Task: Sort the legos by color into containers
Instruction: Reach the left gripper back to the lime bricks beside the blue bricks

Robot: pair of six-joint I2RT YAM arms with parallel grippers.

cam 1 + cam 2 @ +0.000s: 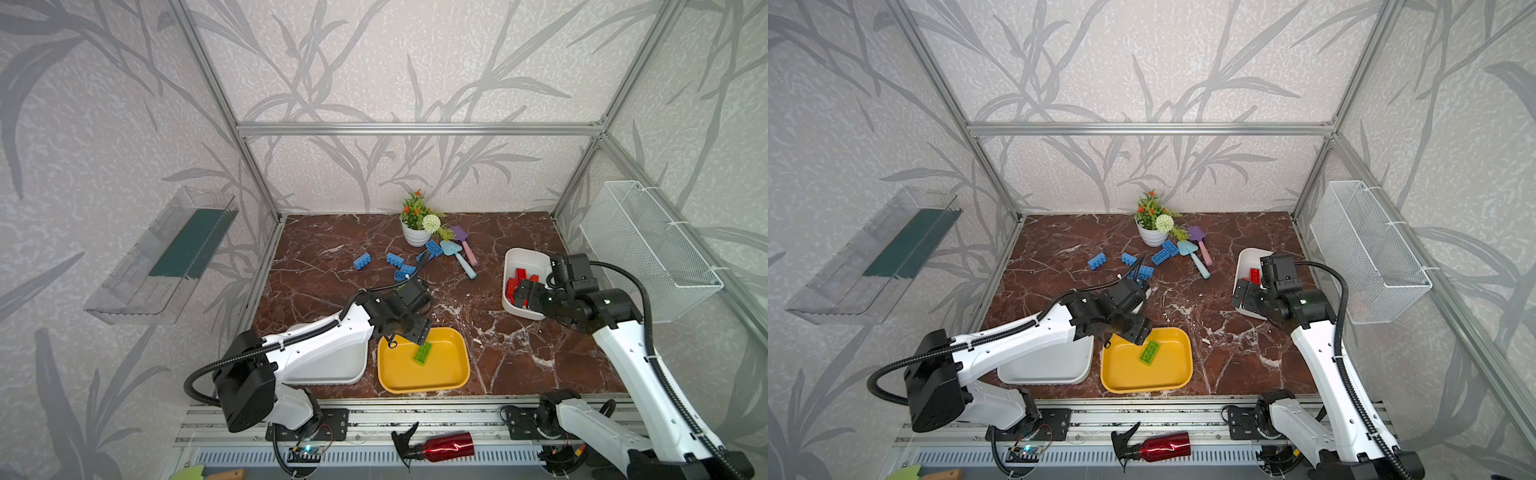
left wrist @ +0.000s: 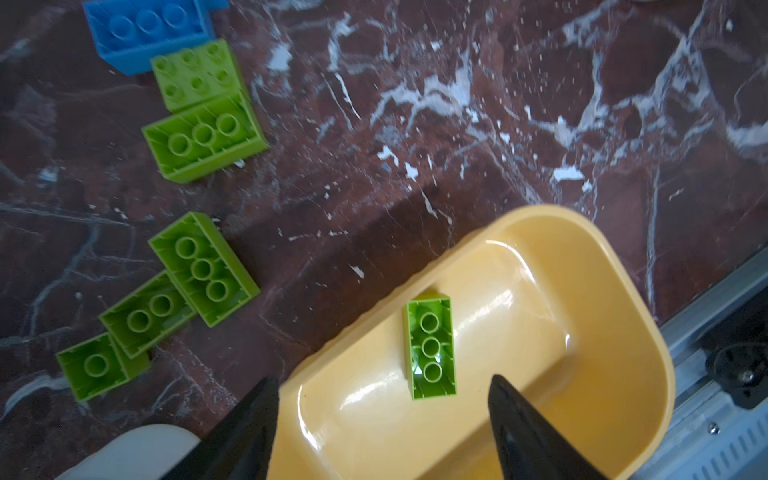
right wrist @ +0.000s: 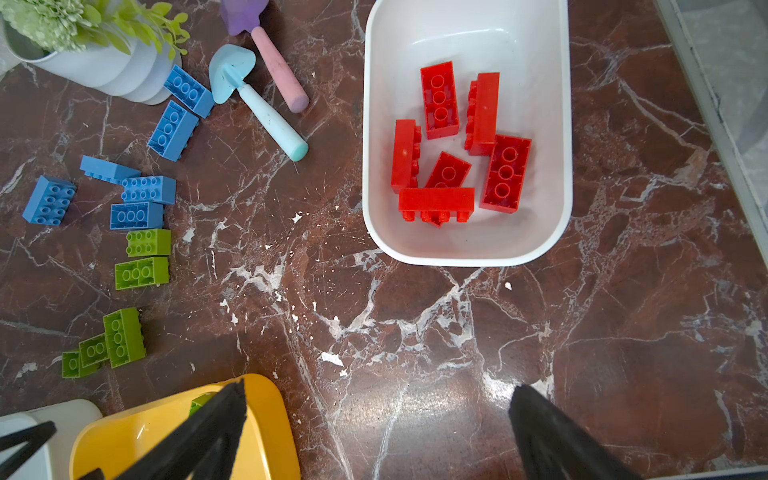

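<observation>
My left gripper (image 2: 382,379) hangs spread over the yellow tub (image 2: 519,291), green brick (image 2: 430,345) lying free inside (greens' home, I judge); right gripper (image 3: 380,385) also spread, empty.

Built alike: left arm (image 1: 328,349) and right arm (image 1: 619,353) in glossy white shells, dotted with small dark screw holes (image 1: 348,319). Just behind the jaws, blocky black wrist housings (image 1: 575,270); farthest from the jaws, a big rounded black joint drum (image 1: 245,386). Strung lengthwise with a black corrugated hose (image 1: 643,298), pinned down by white cable ties (image 1: 281,344). Tipped with matte black fingers (image 2: 245,428), tapering to points, on left gripper (image 2: 382,384) and right gripper (image 3: 380,392) alike. Bolted to black base plates (image 1: 332,419).
</observation>
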